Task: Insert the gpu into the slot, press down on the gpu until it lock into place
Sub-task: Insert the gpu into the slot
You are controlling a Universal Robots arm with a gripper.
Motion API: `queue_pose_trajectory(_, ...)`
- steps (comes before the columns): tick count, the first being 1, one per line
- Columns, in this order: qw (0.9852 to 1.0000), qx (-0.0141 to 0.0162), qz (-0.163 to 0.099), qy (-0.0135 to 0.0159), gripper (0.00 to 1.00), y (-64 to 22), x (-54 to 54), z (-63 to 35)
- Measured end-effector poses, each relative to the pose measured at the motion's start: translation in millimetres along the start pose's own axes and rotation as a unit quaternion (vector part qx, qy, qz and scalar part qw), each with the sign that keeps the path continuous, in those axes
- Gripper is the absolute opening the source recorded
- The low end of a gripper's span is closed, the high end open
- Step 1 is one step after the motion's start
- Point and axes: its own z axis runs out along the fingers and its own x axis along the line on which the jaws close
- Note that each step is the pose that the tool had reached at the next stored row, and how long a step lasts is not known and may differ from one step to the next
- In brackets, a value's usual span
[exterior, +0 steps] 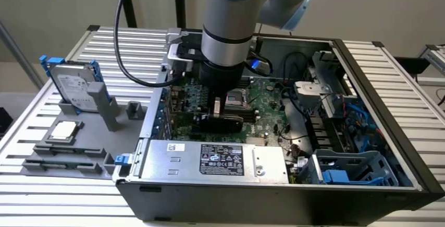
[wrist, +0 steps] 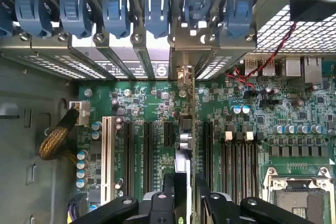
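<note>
The claw (wrist: 185, 200) sits nearest the wrist camera. Its black fingers (wrist: 169, 184) are drawn in on either side of the gpu (wrist: 185, 135) and do not yet pinch the card between them, with a gap wider than the card. The outer parts of the claw are cut off at the picture's edge.

The gpu stands upright and edge-on, a thin line running from the claw across the board (wrist: 157, 103) to its metal bracket (wrist: 184, 74) at the rear wall. Black strips (wrist: 149, 156) lie just beside it on both sides. The card covers the board beneath it, so the slot is hidden, and it cannot be told whether the lower edge is seated.

Farther out lie a white strip (wrist: 107, 156) and a braided cable (wrist: 55, 140). The CPU socket (wrist: 299, 198) is cut off at the corner. Beyond them a row of blue latches (wrist: 157, 14) lines the rear wall.

In the exterior view the silver power supply (exterior: 215, 159) lies nearest, against the wall of the case (exterior: 278, 206). Behind it the claw (exterior: 219, 113) hangs low over the board, with the gpu (exterior: 224, 125) a dark shape under it. The fingers are hard to make out from here. The arm (exterior: 226, 29) drops straight down into the case and hides part of the board behind it. At the exterior view's left, a hard drive (exterior: 73, 86) stands upright on the table (exterior: 70, 211).
</note>
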Motion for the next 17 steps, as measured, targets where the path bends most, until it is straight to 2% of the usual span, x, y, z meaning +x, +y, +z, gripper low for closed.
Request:
queue_pose_trajectory(3,1.0000,-0.0005,0.000,0.0006,0.28,0.9,-0.2,-11.7)
queue_pose_trajectory(4,1.0000,-0.0005,0.000,0.0005,0.35,1.1,-0.3,-16.3)
queue_pose_trajectory(8,1.0000,-0.0005,0.000,0.0006,0.35,2.3,-0.7,-32.2)
queue_pose_trajectory(12,1.0000,-0.0005,0.000,0.0006,0.35,5.6,-0.7,-38.1)
queue_pose_trajectory(14,1.0000,-0.0005,-0.001,0.0006,0.33,8.1,-0.7,-38.7)
queue_pose_trajectory(17,1.0000,-0.0004,-0.001,0.0007,0.14,12.4,-0.6,-38.4)
